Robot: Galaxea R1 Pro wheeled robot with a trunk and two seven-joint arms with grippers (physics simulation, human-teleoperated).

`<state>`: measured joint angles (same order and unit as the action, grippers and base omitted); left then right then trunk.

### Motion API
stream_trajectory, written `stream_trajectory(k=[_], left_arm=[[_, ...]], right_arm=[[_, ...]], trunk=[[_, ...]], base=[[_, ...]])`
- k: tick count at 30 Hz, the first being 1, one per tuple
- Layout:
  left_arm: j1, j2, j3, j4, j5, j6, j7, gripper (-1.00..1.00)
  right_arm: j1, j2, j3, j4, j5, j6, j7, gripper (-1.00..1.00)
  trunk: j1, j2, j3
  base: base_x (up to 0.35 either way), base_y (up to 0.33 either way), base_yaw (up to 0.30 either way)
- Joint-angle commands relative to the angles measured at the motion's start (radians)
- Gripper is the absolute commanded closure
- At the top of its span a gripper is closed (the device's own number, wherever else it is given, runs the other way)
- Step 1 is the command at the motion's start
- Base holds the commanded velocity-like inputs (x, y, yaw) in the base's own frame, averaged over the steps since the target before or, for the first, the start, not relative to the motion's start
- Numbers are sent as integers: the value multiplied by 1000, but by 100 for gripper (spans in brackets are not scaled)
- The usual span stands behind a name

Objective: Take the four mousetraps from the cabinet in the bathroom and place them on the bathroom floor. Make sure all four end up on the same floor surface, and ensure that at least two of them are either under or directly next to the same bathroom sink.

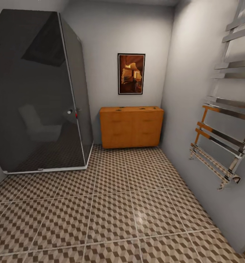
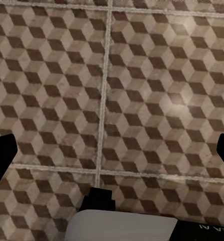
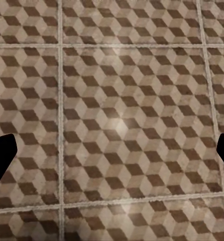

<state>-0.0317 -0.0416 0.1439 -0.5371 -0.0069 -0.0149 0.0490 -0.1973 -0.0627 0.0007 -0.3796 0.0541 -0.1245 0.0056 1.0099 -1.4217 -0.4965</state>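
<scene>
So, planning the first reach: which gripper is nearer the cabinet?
Cannot tell. The left gripper and right gripper both hang open over the bathroom floor; the cabinet stands at the far wall, ahead of both.

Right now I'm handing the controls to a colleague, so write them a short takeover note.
Left gripper: open, empty, over the bathroom floor.
Right gripper: open, empty, also over the tiles.
The cabinet stands ahead against the far wall, between the dark glass shower and the wall with the towel rail. Small dark marks lie on its top; too small to say whether they are the mousetraps.
Done: no trap on the visible floor.
Left: drive to the cabinet, fetch four traps, lay them on the tiles, two by the sink.
</scene>
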Motion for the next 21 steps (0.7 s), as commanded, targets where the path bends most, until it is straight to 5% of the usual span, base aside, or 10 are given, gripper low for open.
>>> stream_trajectory(k=[1, 21], left_arm=[[0, -1, 4, 0, -1, -2, 0, -100], [0, -1, 4, 0, 0, -1, 2, -100]], right_arm=[[-1, 0, 0, 1, 6, -3, 1, -100], [-1, 0, 1, 1, 6, -3, 1, -100]], trunk=[[-4, 7, 2], [-81, 147, 65]], base=[[2, 0, 0], [0, 0, 0]])
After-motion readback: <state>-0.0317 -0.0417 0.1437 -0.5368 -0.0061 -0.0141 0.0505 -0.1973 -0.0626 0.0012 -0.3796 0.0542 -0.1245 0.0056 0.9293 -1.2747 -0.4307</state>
